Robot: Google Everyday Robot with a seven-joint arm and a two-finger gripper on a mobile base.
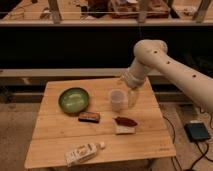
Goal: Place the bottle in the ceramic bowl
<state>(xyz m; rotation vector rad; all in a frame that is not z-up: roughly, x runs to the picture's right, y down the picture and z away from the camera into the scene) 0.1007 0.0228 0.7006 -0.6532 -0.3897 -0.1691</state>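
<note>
**Gripper.** I read the gripper (131, 93) at the end of the white arm (165, 62). It is well above the wooden table (52, 135), well to the picture-right of the ceramic bowl (74, 99) and at about the same depth on the table. It appears just beside a translucent plastic cup (117, 99), on the side of the cup away from the bowl. I cannot tell whether the gripper is spread or closed, nor whether it touches the cup. I see nothing carried in it.

**Nearby items.** The cup stands upright between the gripper and the bowl. A flat brown packet (89, 116) lies just in front of the bowl, toward the camera. A dark red packet (125, 121) lies further to the picture-right of that, with a pale item (125, 130) against its near side.

**Ceramic bowl.** It rests upright, and its pale centre shows nothing inside.

**Bottle.** The bottle (82, 154) lies on its side at the near edge of the table, well in front of the bowl and well apart from the gripper. Its white cap points to the picture-right.

**Progress.** I judge the task not yet started in any useful sense. The bottle is not grasped and the bowl has not received it. Every step remains:
- move the gripper from the cup to the near edge of the table
- grasp the lying bottle
- lift it
- carry it back over the bowl
- release it
</note>
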